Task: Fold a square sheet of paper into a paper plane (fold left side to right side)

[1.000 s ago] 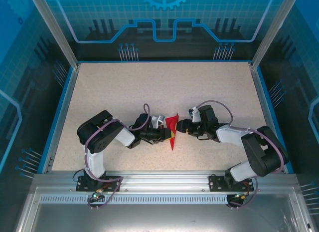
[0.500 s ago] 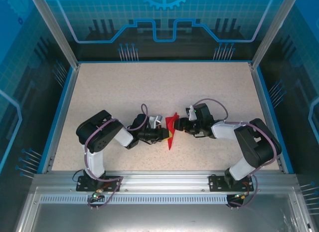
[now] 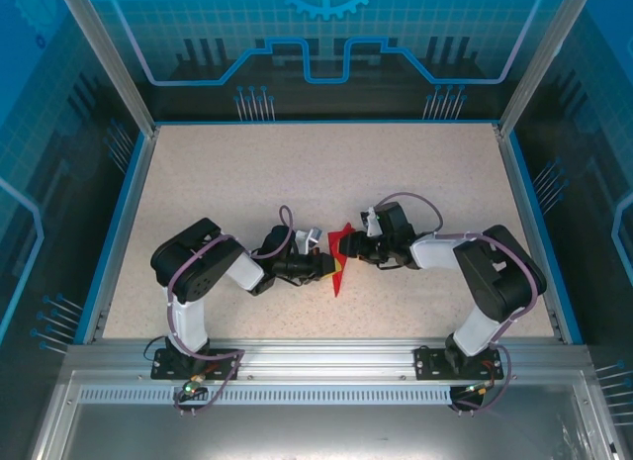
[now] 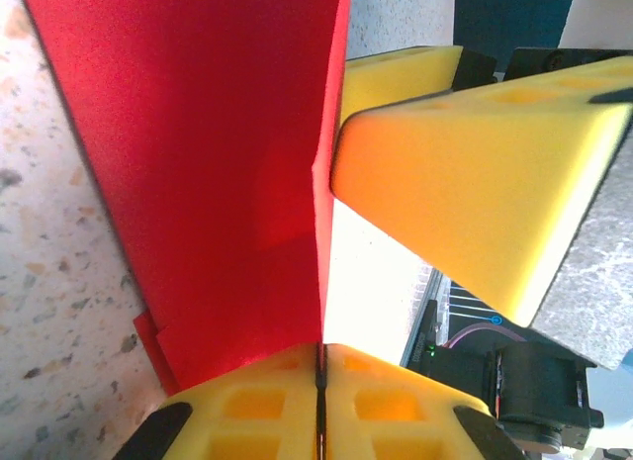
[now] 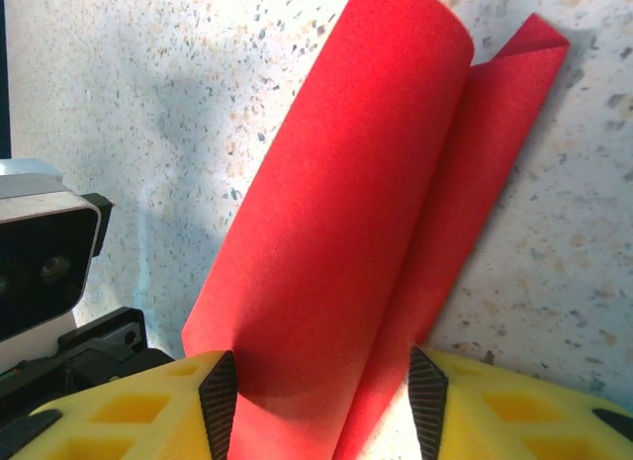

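Left claw (image 4: 318,381) pinching the folded red paper (image 4: 227,173) edge – right claw (image 5: 321,406) spread, paper between its fingers.

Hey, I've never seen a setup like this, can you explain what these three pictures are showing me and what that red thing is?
These are two robot arms bolted to the near edge of a speckled table. The wide picture looks down from above; the other two come from small cameras on each arm's wrist. The red thing is a sheet of paper, partly folded, red on both sides. In the left wrist picture the left fingers, padded in yellow foam, are pinched shut on its edge. In the right wrist picture the right fingers stand apart on either side of its curled-over fold.
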{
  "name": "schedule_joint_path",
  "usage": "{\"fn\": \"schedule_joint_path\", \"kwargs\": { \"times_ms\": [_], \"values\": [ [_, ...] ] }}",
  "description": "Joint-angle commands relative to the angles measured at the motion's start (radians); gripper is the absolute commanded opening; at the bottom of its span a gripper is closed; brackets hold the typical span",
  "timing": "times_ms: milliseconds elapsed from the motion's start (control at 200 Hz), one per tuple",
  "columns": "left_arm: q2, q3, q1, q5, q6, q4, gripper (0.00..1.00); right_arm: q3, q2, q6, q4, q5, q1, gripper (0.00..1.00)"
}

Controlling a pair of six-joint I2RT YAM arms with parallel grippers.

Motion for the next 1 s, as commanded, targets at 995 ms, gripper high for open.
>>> {"fn": "schedule_joint_path", "kwargs": {
  "times_ms": [995],
  "values": [
    [-0.076, 0.049, 0.076, 0.034, 0.056, -0.148, 0.42, 0.008, 0.053, 0.003, -0.08, 0.044, 0.019, 0.51]
  ]
}}
